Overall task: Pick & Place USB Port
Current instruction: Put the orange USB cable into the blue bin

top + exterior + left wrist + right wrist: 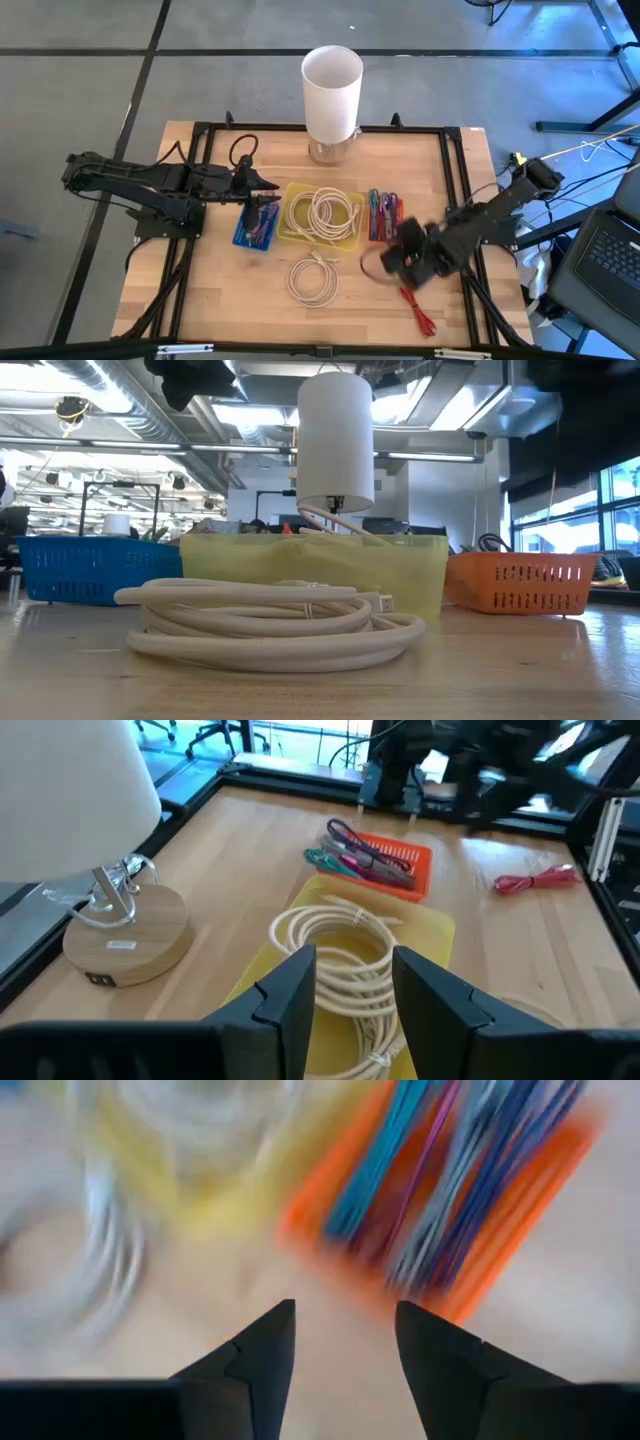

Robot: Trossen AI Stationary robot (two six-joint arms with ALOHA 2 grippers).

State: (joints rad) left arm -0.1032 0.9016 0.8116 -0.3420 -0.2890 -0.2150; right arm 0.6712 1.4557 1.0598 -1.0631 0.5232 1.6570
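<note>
A white lamp [331,95] on a wooden base stands behind the yellow tray [352,237].

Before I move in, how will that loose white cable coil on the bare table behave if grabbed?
The white cable coil looks floppy: its loops are held by a small tie, so they would likely sag but stay together. It probably weighs little and might slide on the wooden table.

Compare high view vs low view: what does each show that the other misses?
Only the high view: both arms in full, the left gripper over the blue basket, the right gripper near the orange basket, and the red cable. Only the low view: the room behind, with ceiling ducts. Both: lamp, yellow basket, loose white cable coil.
</note>
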